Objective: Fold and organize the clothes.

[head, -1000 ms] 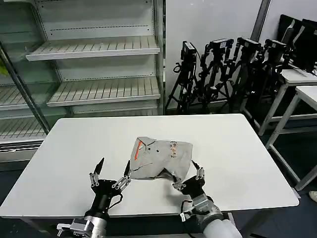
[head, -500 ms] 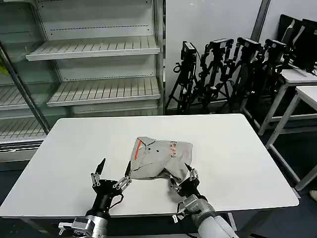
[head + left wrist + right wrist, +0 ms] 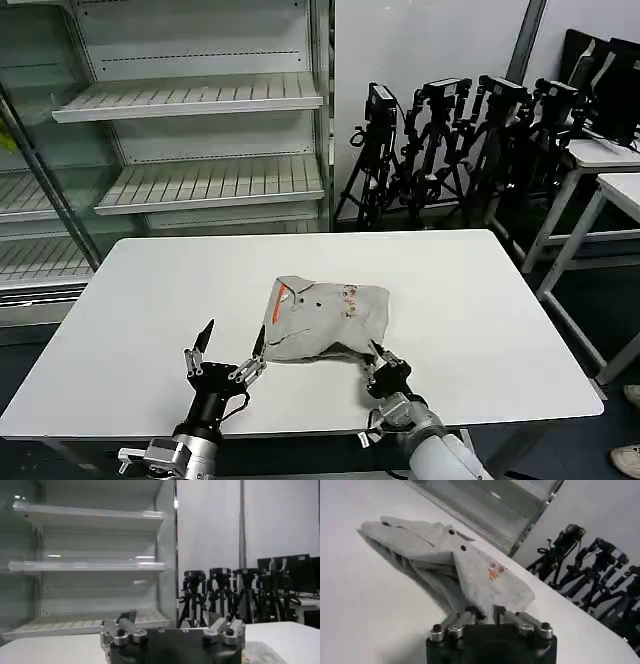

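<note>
At the table's [image 3: 120,330] near edge, the left gripper [image 3: 228,349] stands with its fingers spread wide, holding nothing, just left of the T-shirt [image 3: 325,315]. Beside it to the right, the right gripper [image 3: 385,362] has its fingers pinched together on the shirt's near right corner. Farther back, the grey T-shirt lies folded at the table's middle, chest print [image 3: 495,570] showing. Beyond stand shelves [image 3: 190,180] and tripods [image 3: 440,140].
</note>
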You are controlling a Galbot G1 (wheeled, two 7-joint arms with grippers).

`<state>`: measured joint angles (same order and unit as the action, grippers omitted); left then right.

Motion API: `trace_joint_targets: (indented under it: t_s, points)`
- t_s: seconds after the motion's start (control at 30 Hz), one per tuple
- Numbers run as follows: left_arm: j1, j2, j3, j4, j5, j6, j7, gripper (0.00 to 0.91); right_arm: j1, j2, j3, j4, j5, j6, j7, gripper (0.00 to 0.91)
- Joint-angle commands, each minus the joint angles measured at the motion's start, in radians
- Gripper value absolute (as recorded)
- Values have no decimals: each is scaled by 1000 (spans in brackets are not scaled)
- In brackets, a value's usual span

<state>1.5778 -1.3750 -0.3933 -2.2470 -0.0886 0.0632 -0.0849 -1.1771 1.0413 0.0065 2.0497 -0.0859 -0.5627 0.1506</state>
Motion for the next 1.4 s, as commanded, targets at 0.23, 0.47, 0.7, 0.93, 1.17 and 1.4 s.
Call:
trace_joint_targets:
  t_s: [0.23, 0.47, 0.7, 0.93, 1.17, 1.4]
  points:
    - [1, 0, 3, -3, -9, -1, 0, 907, -48, -28, 62, -8, -12, 8, -26, 0]
    - [4, 6, 2, -7, -16, -2, 0, 907, -57, -18, 71, -19, -13, -16, -27, 0]
    - [1, 8, 3, -7, -21, 0, 1, 907, -67, -27, 75, -12, -22, -18, -45, 0]
    - [-9, 14, 3, -2, -32, 4, 1, 907, -79, -23, 87, 30, 67, 33, 19, 907]
    - [-14, 15, 3, -6, -37, 8, 1, 907, -116, -43, 155, 163, 163, 183, 34, 907]
    - [-8, 18, -2, -10, -40, 7, 1, 907, 12, 57, 103, 105, 348, 250, 73, 907]
